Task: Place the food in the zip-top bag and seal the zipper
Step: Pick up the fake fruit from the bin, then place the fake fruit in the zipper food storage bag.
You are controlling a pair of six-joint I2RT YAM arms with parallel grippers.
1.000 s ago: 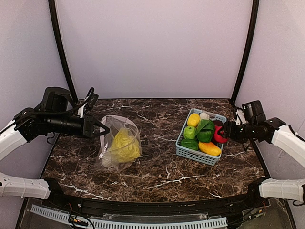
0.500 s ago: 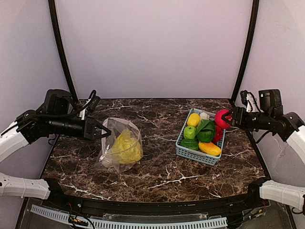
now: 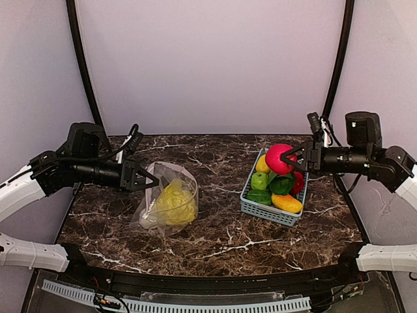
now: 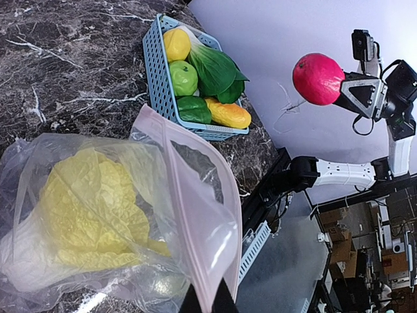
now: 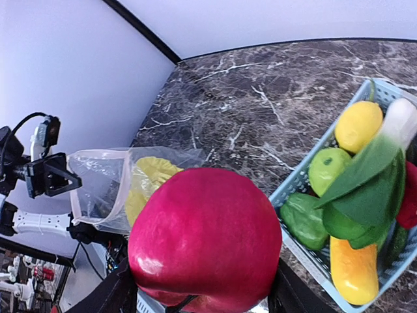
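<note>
Holding red fruit (image 3: 277,158) aloft over basket (image 3: 260,210), right hand (image 3: 293,158) clamped round it; looks rigid, smooth, light, so grip across its middle. Left hand (image 3: 141,180) pinched on rim of floppy bag (image 3: 160,171), left on counter (image 3: 215,241), cabbage (image 3: 173,202) inside.

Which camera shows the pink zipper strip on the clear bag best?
The left wrist view: the zipper strip runs close up along the bag's open mouth, down to the left gripper pinching it. The top external view shows only a faint edge; the right wrist view shows it small and distant.
</note>
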